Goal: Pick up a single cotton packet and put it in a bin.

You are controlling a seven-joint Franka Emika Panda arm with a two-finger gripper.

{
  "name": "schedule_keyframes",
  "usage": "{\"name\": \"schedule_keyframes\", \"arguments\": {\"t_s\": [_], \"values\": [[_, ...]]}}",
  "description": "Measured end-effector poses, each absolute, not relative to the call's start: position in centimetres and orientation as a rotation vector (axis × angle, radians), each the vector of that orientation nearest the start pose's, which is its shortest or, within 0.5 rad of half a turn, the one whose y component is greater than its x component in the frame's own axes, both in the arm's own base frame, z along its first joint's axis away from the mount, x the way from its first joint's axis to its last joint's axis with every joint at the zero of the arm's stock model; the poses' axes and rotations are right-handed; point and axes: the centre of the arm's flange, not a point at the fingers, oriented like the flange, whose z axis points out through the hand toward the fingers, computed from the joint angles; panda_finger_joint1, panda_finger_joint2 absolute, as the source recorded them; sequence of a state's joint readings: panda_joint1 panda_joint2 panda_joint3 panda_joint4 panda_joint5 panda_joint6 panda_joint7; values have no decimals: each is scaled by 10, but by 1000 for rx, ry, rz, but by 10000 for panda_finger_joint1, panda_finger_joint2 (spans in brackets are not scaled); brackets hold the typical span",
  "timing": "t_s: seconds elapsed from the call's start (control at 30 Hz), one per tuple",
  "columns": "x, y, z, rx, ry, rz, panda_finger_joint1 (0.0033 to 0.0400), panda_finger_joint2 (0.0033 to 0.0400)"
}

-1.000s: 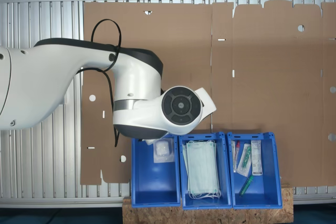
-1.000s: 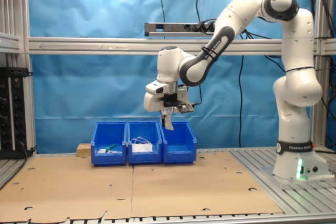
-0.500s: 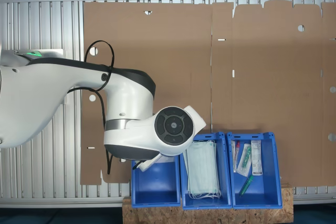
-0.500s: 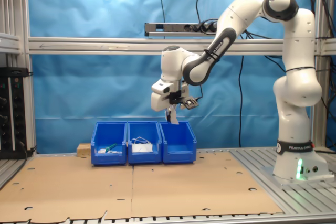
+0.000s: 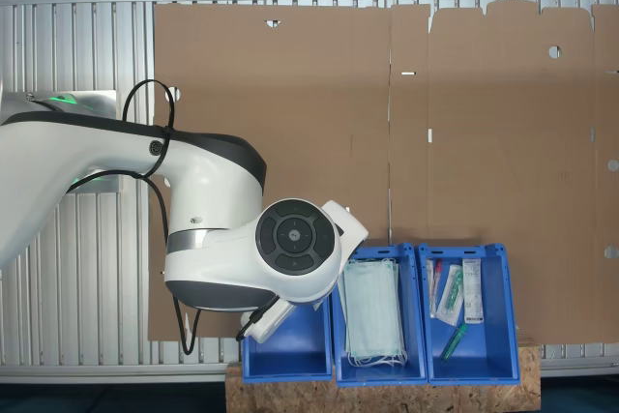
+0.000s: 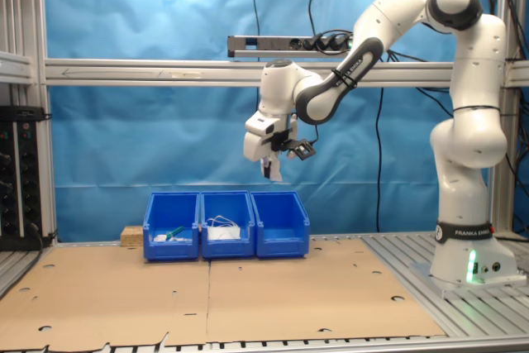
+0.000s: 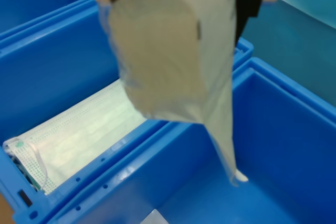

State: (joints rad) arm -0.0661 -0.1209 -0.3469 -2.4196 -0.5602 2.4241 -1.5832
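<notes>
Hanging: the packet (image 7: 173, 56) dangles from the gripper (image 6: 270, 164), a crinkled whitish sheet with its lower corner trailing down toward the bin (image 7: 283, 145).
Gripper: closed on the packet's upper edge; in the wrist view the fingertips are cut off by the frame, so only dark and tan stubs show beside the packet.
Gripper height: in the second exterior view it hangs well above the row of bins, roughly over the bin (image 6: 281, 225) at the second exterior view's right end.
Packet print: a dark patch shows near its gripped corner; the rest is too blurred to make out.
Packet in the second exterior view: a small pale strip (image 6: 270, 171) under the gripper, too small to tell more.
Bin below: mostly bare blue floor; a white scrap (image 7: 155, 217) lies at its floor, cut off by the frame edge.
First exterior view: the arm (image 5: 232, 258) hides most of the bin (image 5: 290, 360), and the gripper and packet lie beneath it.
Middle bin (image 7: 63, 77): just beside the one under the packet, holding pale green masks (image 7: 79, 137).
Far bin (image 5: 469, 311): slim packets and syringes, well apart from the gripper.
</notes>
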Motion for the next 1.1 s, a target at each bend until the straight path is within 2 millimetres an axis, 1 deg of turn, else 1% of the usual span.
{"name": "schedule_keyframes", "arguments": {"t_s": [0.3, 1.1], "values": [[443, -197, 370, 1942, 2041, -338, 59, 59], [443, -197, 371, 1883, 2095, -355, 59, 59]]}}
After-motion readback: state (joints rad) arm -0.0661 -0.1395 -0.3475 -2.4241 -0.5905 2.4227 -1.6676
